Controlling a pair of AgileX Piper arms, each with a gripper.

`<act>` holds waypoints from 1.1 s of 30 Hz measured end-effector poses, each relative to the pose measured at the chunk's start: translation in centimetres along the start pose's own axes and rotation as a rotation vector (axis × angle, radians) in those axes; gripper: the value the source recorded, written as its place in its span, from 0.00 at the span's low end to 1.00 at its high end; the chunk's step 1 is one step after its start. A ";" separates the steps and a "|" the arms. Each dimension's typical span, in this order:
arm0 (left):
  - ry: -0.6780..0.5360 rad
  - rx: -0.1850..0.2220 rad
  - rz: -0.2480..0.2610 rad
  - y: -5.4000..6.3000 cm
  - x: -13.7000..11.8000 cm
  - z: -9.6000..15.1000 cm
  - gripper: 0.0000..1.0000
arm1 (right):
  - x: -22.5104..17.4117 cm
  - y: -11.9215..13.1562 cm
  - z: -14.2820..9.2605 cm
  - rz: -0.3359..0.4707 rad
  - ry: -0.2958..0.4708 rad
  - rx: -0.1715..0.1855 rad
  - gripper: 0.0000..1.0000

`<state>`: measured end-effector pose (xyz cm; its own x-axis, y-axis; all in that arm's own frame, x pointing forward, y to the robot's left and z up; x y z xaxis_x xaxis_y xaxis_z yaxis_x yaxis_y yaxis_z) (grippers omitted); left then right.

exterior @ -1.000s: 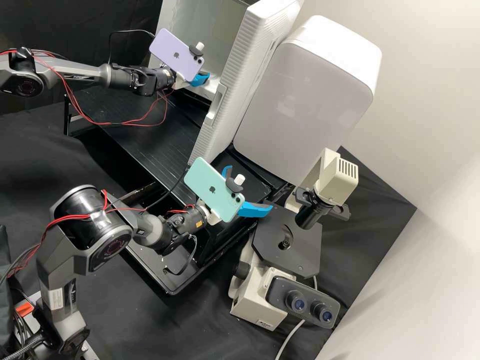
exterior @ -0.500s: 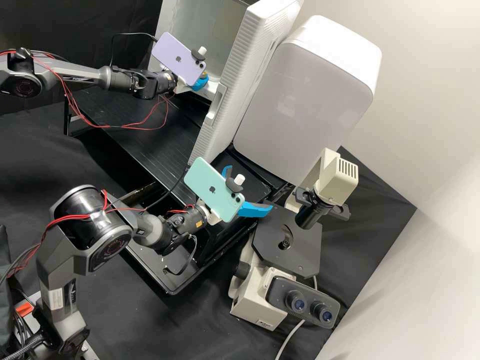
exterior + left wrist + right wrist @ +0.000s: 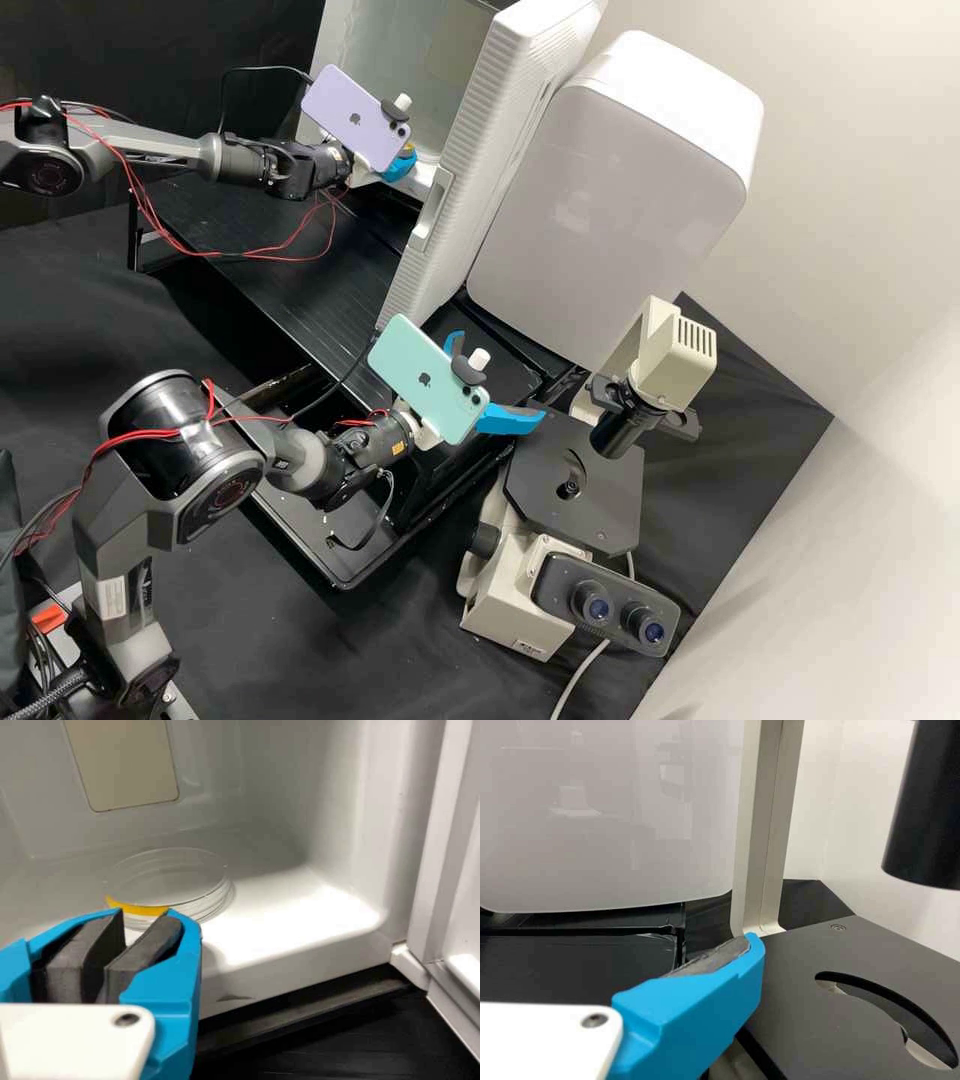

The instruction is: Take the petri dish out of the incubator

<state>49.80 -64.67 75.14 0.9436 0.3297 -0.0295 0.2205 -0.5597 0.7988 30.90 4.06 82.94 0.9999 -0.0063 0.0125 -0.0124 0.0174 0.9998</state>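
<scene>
A clear petri dish (image 3: 166, 881) with a yellow band along its near edge lies on the white floor of the incubator (image 3: 300, 907). My left gripper (image 3: 146, 922) hovers just before the dish at the chamber's mouth, its dark pads together with nothing between them. From above, this gripper (image 3: 400, 160) sits at the opening of the incubator (image 3: 500, 120). My right gripper (image 3: 495, 385) hangs open and empty low down by the microscope, one blue finger (image 3: 705, 982) stretching over the black stage (image 3: 840, 1005).
A white microscope (image 3: 560, 590) with a black stage stands at the front right, close under the right gripper. The large white door panel (image 3: 620, 190) rises behind it. A black ribbed platform (image 3: 300, 280) runs beneath both arms. Red cables (image 3: 250, 240) trail from the left arm.
The left gripper has moved forward to the incubator opening, its blue fingers now mostly behind the wrist phone. The right arm has kept still.
</scene>
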 end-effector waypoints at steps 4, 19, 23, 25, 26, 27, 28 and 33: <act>0.015 -0.027 -0.001 0.1 -0.2 -0.3 1.00 | 0.0 0.0 0.0 0.000 0.000 0.000 1.00; 0.070 -0.095 0.005 0.9 -1.1 0.0 1.00 | 0.0 0.0 0.0 0.000 0.000 0.000 1.00; 0.063 -0.071 0.006 0.9 -1.2 0.3 1.00 | 0.0 0.0 0.0 0.000 0.000 0.000 1.00; 0.060 -0.065 0.006 0.9 -1.3 0.4 1.00 | 0.0 0.0 0.0 0.000 0.000 0.000 1.00; 0.059 -0.057 0.006 0.9 -1.4 0.5 1.00 | 0.0 0.0 0.0 0.000 0.000 0.000 1.00; 0.059 -0.053 0.005 0.9 -1.4 0.5 1.00 | 0.0 0.0 0.0 0.000 0.000 0.000 1.00; 0.056 -0.052 0.006 0.9 -1.4 0.5 1.00 | 0.0 0.0 0.0 0.000 0.000 0.000 1.00; 0.016 -0.050 0.007 0.9 -1.3 0.8 1.00 | 0.0 0.0 0.0 0.000 0.000 0.000 1.00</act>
<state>48.94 -66.24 75.38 0.9409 0.3383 -0.0140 0.2005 -0.5235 0.8281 30.90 4.06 82.94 0.9999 -0.0063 0.0125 -0.0124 0.0174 0.9998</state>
